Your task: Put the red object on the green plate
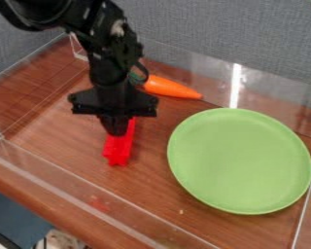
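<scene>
The black gripper (116, 124) is standing nose-down with its jaws closed together above the upper end of the red ridged bar (118, 149), which is lying on the wooden tabletop (48, 126) left of the green plate (240, 159), an orange carrot (171, 88) behind.

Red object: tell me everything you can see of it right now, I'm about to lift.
The red object is a bright red narrow bar, plastic by its look, lying on the wooden table left of the green plate and apart from it. Only its near end shows; the far end is hidden under the gripper, which comes down from above with fingers closed together above that end. Its surface is ridged along its length. It is not on the plate yet.
</scene>
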{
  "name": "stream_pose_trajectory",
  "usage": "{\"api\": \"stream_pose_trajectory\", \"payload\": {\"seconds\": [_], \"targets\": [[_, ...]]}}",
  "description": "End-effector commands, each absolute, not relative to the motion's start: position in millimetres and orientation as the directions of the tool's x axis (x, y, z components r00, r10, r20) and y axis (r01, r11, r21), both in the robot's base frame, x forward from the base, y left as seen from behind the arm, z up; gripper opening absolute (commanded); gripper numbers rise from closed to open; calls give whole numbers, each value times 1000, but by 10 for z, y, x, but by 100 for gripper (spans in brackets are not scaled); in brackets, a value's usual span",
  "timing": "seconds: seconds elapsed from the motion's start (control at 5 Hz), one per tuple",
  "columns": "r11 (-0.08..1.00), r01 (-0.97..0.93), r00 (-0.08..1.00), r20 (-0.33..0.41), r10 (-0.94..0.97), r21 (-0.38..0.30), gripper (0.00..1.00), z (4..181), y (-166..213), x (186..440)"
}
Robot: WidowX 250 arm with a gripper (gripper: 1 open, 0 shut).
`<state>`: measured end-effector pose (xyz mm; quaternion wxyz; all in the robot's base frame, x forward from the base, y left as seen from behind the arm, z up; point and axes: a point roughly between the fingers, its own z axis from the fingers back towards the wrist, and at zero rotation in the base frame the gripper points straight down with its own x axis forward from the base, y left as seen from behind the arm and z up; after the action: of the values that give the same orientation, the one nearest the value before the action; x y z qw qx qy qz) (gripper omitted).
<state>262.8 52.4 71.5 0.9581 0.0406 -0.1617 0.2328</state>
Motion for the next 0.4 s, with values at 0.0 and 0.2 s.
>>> {"api": "stream_pose_trajectory", "payload": {"seconds": [0.0, 0.2], "targets": [[900, -433, 820, 393, 416, -50, 0, 1082, 356, 2694], [912, -401, 822, 406, 399, -86, 0, 1296, 110, 2707]]}}
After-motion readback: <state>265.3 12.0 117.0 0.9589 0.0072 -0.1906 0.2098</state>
